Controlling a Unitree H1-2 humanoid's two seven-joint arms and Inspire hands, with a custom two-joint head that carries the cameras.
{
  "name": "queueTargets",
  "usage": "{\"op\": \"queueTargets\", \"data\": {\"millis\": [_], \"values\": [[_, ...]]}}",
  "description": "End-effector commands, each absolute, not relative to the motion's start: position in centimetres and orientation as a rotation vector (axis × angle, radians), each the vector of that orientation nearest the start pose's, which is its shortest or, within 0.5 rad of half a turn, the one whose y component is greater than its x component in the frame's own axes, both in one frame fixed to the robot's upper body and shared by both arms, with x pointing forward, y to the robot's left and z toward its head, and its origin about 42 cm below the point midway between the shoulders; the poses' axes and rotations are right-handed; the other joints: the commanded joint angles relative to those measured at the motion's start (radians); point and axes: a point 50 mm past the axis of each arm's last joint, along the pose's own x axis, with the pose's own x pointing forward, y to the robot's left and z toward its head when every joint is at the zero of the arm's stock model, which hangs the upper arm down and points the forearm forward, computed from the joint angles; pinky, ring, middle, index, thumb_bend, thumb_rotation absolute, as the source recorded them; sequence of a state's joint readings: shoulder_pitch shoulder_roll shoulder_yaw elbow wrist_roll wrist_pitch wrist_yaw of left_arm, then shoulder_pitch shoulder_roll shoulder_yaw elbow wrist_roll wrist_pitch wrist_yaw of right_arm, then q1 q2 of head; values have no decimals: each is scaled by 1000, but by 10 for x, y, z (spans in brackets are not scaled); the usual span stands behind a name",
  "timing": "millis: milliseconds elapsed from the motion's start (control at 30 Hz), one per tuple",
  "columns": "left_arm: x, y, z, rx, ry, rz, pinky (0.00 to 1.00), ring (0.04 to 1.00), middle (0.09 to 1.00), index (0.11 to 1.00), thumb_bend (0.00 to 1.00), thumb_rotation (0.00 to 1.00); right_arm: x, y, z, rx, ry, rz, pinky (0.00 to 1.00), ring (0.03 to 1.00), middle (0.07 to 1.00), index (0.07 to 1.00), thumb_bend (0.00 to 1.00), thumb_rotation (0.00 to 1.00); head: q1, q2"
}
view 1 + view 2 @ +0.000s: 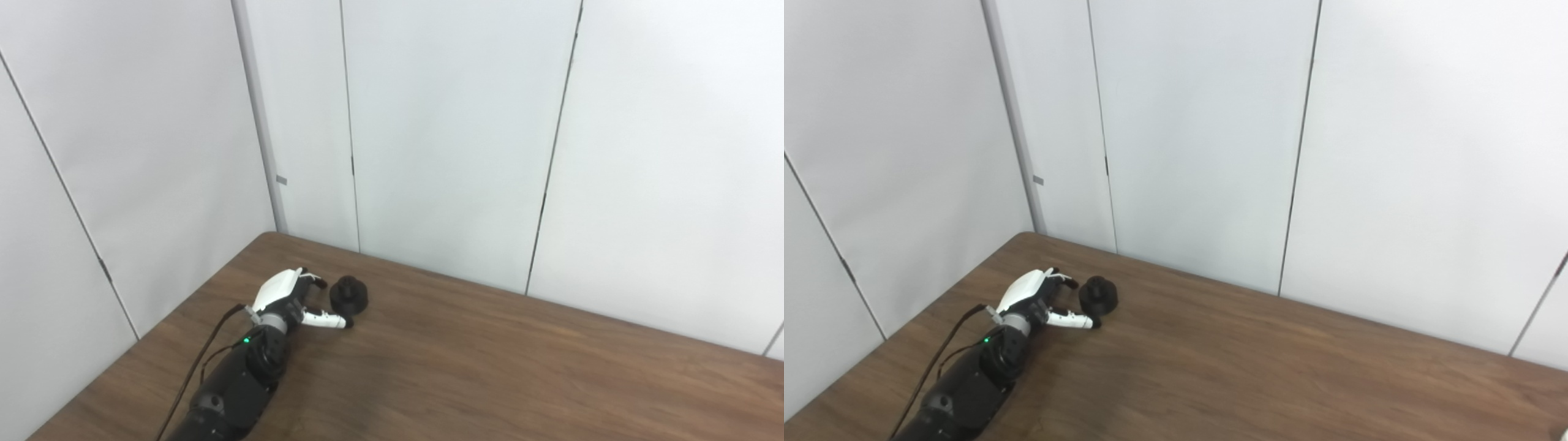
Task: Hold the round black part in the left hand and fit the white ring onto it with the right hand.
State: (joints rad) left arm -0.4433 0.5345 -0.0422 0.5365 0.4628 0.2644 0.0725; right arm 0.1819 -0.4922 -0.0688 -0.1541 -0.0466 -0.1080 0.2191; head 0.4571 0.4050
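Round black part (349,295) sits on table (490,367), far left corner. Left hand (288,300) spread, thumb and fingers flanking part, not yet closed. Part judged rigid, light, smooth; grip around rim. Right hand, white ring not visible.

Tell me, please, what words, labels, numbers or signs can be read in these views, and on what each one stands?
None can be read.
The small grey tag on the wall: too small to tell if it bears text.
The left hand and black part: no visible markings.
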Motion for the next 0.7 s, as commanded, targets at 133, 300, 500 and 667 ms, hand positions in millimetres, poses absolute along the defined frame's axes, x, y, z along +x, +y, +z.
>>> {"op": "queueTargets", "data": {"millis": [133, 300, 500, 667], "values": [[428, 408, 157, 972, 268, 255, 1000, 1000, 1000, 757, 1000, 343, 210, -380, 125, -605, 129, 200, 1000, 1000, 997, 975, 736, 771, -8, 4], [431, 401, 153, 980, 267, 237, 1000, 1000, 1000, 759, 1000, 351, 208, -378, 125, -603, 128, 203, 1000, 1000, 1000, 978, 751, 769, -11, 2], [434, 396, 151, 978, 285, 218, 1000, 1000, 1000, 776, 1000, 349, 207, -378, 125, -590, 127, 206, 1000, 1000, 1000, 984, 767, 763, -16, 9], [437, 390, 151, 965, 314, 181, 1000, 1000, 1000, 834, 1000, 347, 207, -377, 126, -594, 138, 208, 1000, 1000, 1000, 998, 799, 770, -16, 10]]}}
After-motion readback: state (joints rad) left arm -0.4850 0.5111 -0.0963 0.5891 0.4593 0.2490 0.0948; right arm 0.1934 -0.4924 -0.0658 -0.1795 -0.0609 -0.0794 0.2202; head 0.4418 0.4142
